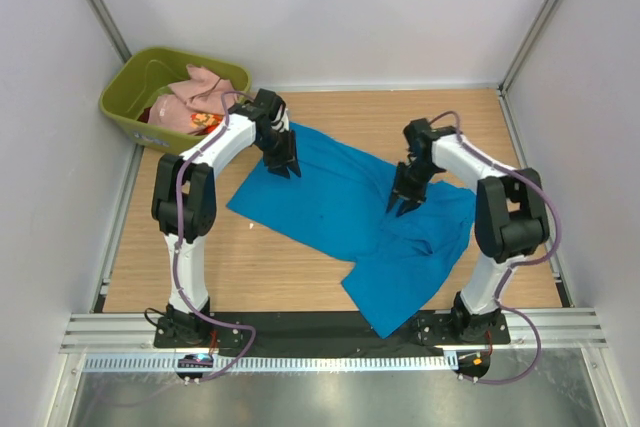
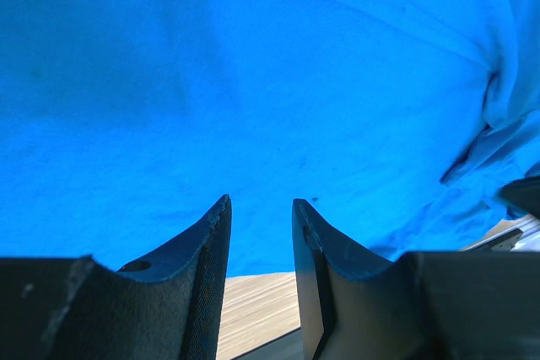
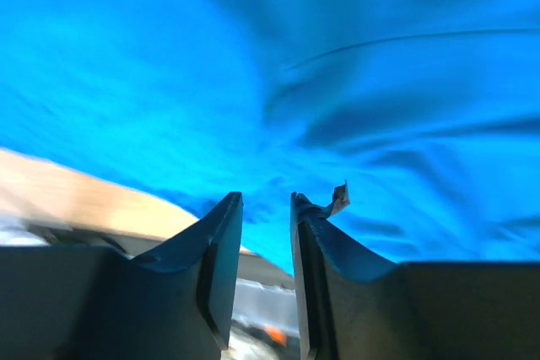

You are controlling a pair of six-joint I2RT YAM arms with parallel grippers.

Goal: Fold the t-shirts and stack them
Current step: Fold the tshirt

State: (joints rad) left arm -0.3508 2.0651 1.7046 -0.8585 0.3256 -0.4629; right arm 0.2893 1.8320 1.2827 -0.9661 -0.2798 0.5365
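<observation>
Both claws, left gripper (image 1: 283,167) and right gripper (image 1: 403,205), are seen partly parted, nothing gripped, poised over the blue t-shirt (image 1: 340,202). Soft, smooth, rumpled cloth is spread on the wooden table (image 1: 130,267), its long axis running diagonally from far-left to near-right.

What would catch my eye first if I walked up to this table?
The bright blue cloth t-shirt, spread rumpled across the middle of the wooden table, stands out first. Two white-and-black robot arms bend over it: the left arm at its far left corner, the right arm over its right side. In the table's far left corner sits an olive-green plastic tub holding a pale pink cloth shirt.
</observation>
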